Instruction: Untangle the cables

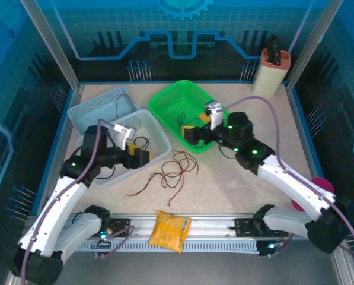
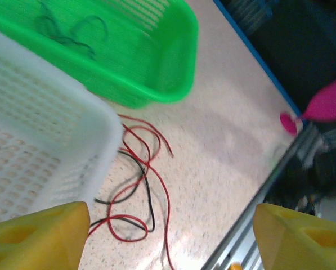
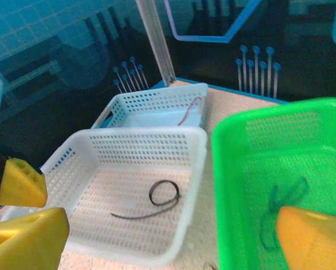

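Blue-grey basket [image 1: 99,110]: farthest left, beyond and left of the left jaws. A red-brown cable [image 3: 189,111] lies inside, at its right end.
Left jaws: parted wide, gripping nothing. They hang at the near right corner of the white basket.
White basket [image 1: 156,132]: just beside the blue-grey one, to the left of and partly under the left jaws, well left of the right jaws. A black cable [image 3: 163,194] sits on its floor, partly coiled.
Loose cables [image 1: 175,168]: red and black strands tangled on the table [image 1: 242,196], just right of the left jaws and on the near side of the right jaws. In the left wrist view they lie below the gap between the jaws, beside the white basket's corner.
Yellow packet [image 1: 169,230]: on the metal rail [image 1: 224,224] at the near edge, nearer than both sets of jaws and between them.
Green basket [image 1: 191,95]: right of the left jaws and under the right jaws, with a strip of table between it and the white basket. A dark green cable [image 3: 283,197] lies on its floor.
Right jaws: parted wide, gripping nothing. They hang over the near left part of the green basket and face the white basket.
Tan holder [image 1: 273,72]: upright at the far right corner, well beyond and right of the right jaws.
Pink object [image 1: 322,185]: well right of the right jaws, near side; its shape is too small to tell.
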Motion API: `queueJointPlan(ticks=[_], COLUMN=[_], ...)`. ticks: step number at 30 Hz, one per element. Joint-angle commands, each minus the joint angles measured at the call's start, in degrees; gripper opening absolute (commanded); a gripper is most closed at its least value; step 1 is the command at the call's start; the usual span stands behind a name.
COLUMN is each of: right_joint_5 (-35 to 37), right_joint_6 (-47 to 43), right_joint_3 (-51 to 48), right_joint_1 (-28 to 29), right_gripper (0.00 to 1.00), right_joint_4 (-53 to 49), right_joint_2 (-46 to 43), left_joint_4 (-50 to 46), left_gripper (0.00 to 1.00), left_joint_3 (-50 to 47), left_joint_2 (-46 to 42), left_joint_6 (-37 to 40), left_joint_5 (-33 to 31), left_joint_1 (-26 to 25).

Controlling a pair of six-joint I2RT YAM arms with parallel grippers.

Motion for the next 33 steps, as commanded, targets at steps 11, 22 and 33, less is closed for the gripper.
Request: queueJointPlan(ticks=[11,22,33], right_joint_5=[-18.47,-6.8,-1.66], right_joint_6=[13.35,27.76,35.39], right_joint_3=[-11.97,-14.72,-9.32], right_joint_1=[-8.05,10.14,14.68], right_gripper=[0.73,0.66,0.5], right_joint_4=[-28.72,-14.85,-7.95], right_joint_2=[-11.19,2.76,18.48], left_joint_4=[-12.56,-12.54,-13.11], left_gripper=[0.71,0.71,0.72], left_joint_3=[10.11,5.97,2.11], left_joint_2=[16.02,12.27,7.98], left_joint_6=[25.23,24.03,20.14], left_joint_5=[-8.1,-4.39,-8.5], left_joint_1=[-15.79,-15.74,-15.41])
